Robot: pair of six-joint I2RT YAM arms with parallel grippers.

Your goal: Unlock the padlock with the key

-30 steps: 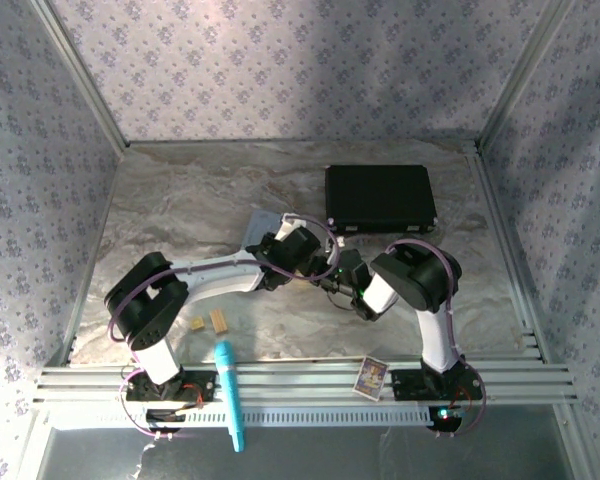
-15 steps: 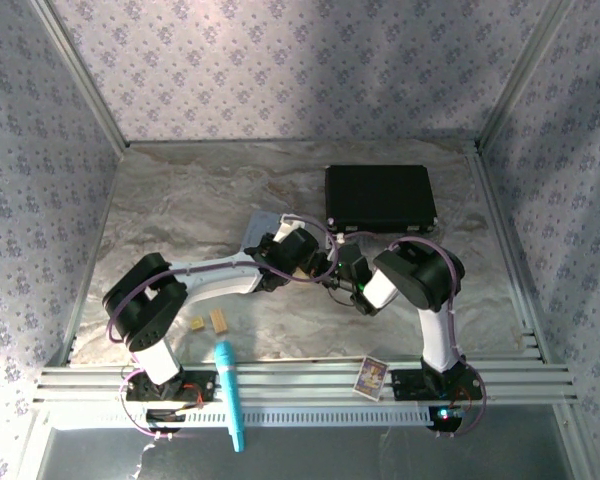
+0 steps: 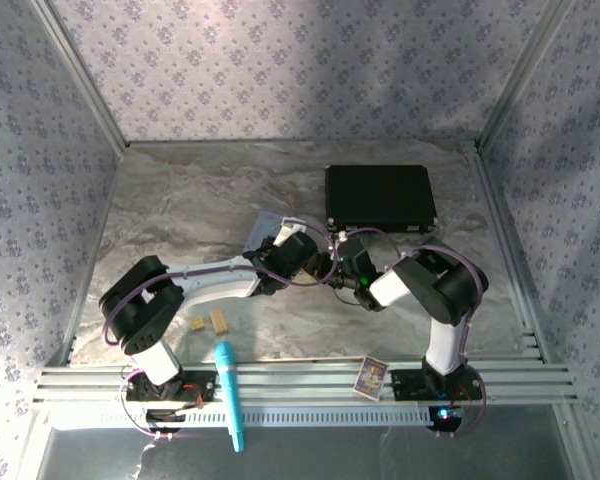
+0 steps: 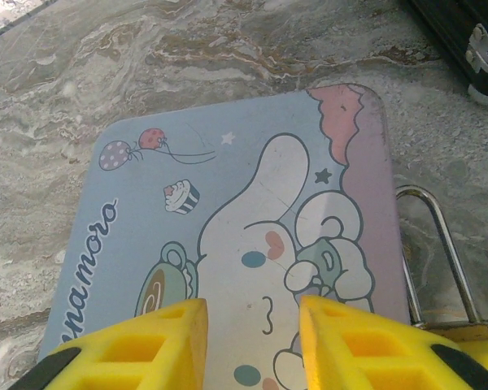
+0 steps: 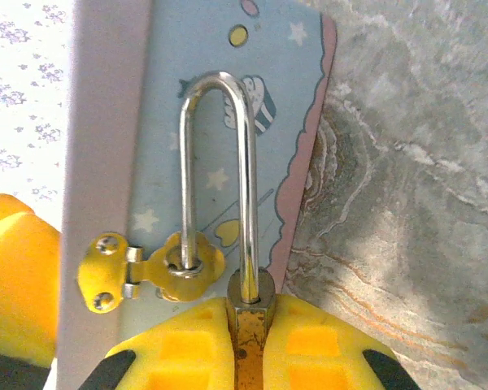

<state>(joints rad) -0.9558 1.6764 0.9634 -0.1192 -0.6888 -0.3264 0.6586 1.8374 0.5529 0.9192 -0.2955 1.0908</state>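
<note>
Right fingers point(image 5: 317, 341) are clamped on the padlock point(image 5: 246, 195) body: brass edge squeezed between them, shackle sticking straight out past the tips. One shackle leg runs through the eye of the yellow hasp point(image 5: 175, 268) just off the left-hand finger, so the lock is tethered to the tin point(image 4: 228, 203). Left fingers point(image 4: 146, 349) stand apart with nothing between them. The tin lid is directly ahead of their tips and the shackle lies just outside the right-hand finger, over the surface point(image 4: 187, 49). Can't tell if they press on the lid. My read: step in hand is working the open lock out of the hasp. The keyway end of the body is buried behind the right fingers, so can't tell which way it faces. To do it well: firm clamp, no pull on the hasp, and roll the wrist so the free shackle leg comes clear of the eye. Steady the tin so it doesn't drag. Risk: body twisting in the grip under torque.
</note>
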